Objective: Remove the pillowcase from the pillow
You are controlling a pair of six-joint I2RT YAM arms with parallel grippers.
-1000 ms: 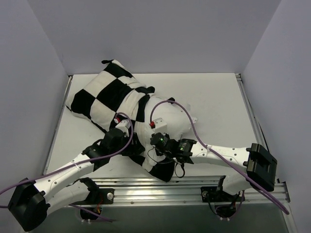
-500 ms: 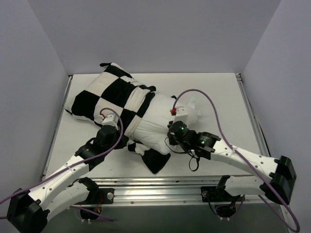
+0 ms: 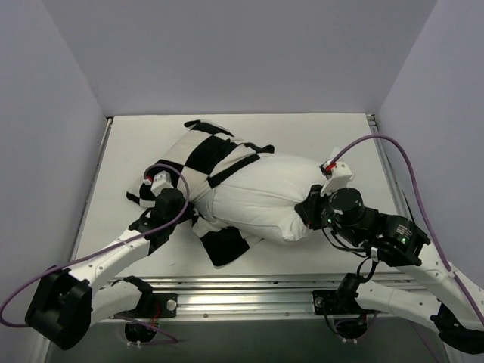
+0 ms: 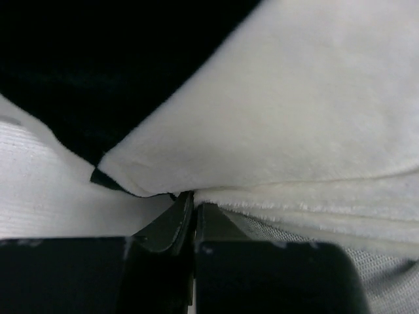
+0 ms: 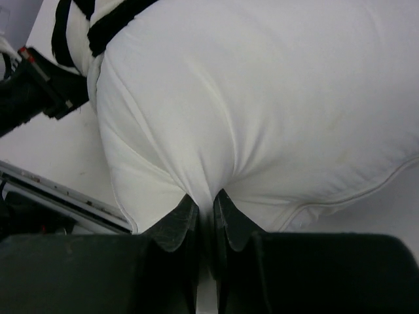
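The plain white pillow (image 3: pixel 261 198) lies across the middle of the table, its right part bare. The checkered pillowcase (image 3: pixel 206 151) is bunched over its left end, and a flap (image 3: pixel 224 246) trails toward the front. My right gripper (image 3: pixel 306 215) is shut on a pinch of the pillow's (image 5: pixel 262 98) right end, with white cloth squeezed between the jaws (image 5: pixel 206 199). My left gripper (image 3: pixel 185 212) sits at the case's front-left edge. In the left wrist view its jaws (image 4: pixel 191 196) are shut, with the fleecy white edge of the pillowcase (image 4: pixel 294 98) caught at the tips.
A metal rail (image 3: pixel 249 291) runs along the table's near edge, just in front of the trailing flap. Grey walls close in the left, back and right. Bare table (image 3: pixel 333 140) shows behind the pillow. The left arm (image 5: pixel 33 85) appears in the right wrist view.
My left gripper has shut on the pillowcase edge. The right gripper has dragged the pillow to the right, and more white pillow now shows outside the case.
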